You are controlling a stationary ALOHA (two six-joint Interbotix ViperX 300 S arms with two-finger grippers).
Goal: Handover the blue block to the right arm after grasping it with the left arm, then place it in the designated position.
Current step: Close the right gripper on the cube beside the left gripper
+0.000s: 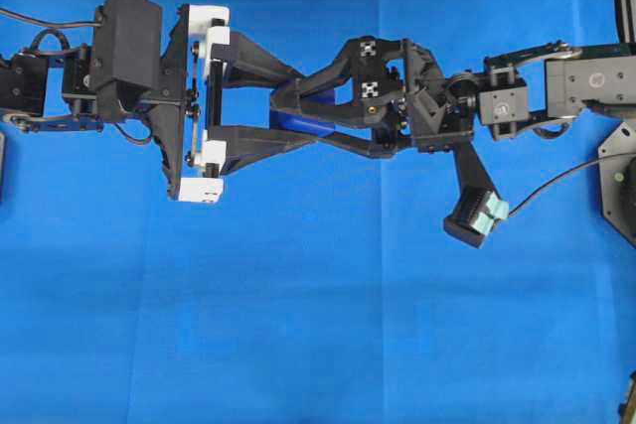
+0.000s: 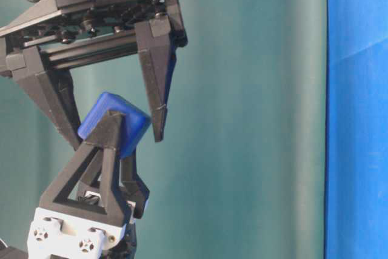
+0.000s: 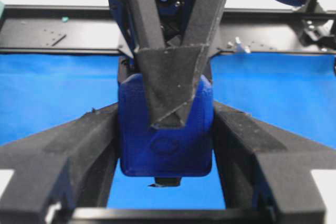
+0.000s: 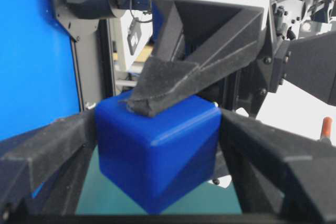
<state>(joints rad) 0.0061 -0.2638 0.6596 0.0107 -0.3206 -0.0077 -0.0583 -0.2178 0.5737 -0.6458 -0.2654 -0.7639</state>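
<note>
**Handover: block up, right tool not closed yet**

Pickup looks done: left tool (image 2: 115, 150) is clamped on the blue block (image 2: 115, 122) and holds it up in the air above the blue tabletop (image 1: 318, 345). Transfer is at mid-step. Right tool (image 2: 115, 116) is spread wide around the block, one finger (image 2: 159, 89) on each side; from the table-level view there's a visible gap on at least one side, so no grip from it. In the right wrist view the block (image 4: 157, 150) sits between its fingers, with a left finger lying across the top.

Left to do: close right, release left, carry and place. No marked drop spot is visible.
</note>
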